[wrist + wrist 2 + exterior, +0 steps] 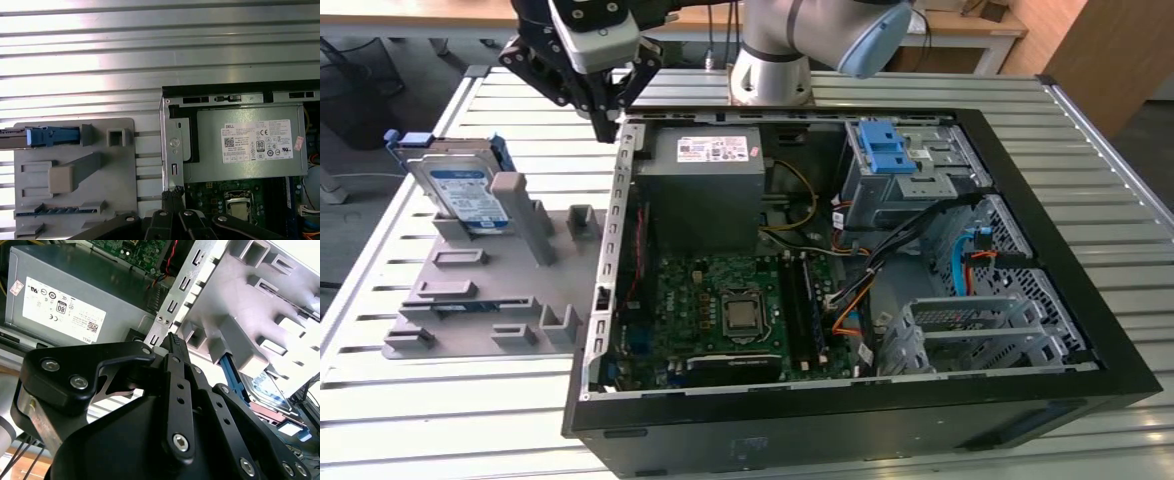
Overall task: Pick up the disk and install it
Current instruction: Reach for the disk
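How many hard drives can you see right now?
1. The disk stands in the grey fixture at the exterior view's left, outside the computer case; its bays may hide others.

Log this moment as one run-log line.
end effector: shut, empty, at computer case wall beside power supply | disk: upright in grey fixture, untouched | install: not done

The disk, a silver hard drive with a white-and-blue label in a blue carrier frame, stands upright on edge in the grey holder plate. It sits at ten o'clock in the exterior view, label facing outward and held up by the holder.
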`<act>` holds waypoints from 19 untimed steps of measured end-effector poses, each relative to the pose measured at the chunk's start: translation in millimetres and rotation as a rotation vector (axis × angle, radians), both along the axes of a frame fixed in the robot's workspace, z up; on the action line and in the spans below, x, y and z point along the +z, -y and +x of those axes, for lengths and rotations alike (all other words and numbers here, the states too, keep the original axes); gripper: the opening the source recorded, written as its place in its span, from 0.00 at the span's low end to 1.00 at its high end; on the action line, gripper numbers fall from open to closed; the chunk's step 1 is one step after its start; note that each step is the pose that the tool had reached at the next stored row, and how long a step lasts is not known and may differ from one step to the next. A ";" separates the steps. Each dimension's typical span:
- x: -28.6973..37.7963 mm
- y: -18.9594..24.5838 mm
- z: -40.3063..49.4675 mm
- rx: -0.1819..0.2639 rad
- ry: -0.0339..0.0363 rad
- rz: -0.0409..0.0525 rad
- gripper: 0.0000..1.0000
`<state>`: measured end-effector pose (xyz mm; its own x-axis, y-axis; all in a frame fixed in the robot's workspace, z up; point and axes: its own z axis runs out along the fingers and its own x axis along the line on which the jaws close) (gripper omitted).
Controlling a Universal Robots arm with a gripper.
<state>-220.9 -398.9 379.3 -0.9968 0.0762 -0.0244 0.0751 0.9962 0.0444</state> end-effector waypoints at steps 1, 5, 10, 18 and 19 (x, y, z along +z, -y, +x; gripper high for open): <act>0.0 0.0 -0.3 0.000 0.0000 0.0000 0.11; -0.1 0.0 -2.1 0.000 0.0000 0.0000 0.11; -0.3 0.0 -5.5 0.000 0.0001 0.0001 0.11; -0.6 0.0 -11.0 0.000 0.0000 0.0000 0.11; -0.7 0.0 -11.9 0.000 0.0000 0.0000 0.11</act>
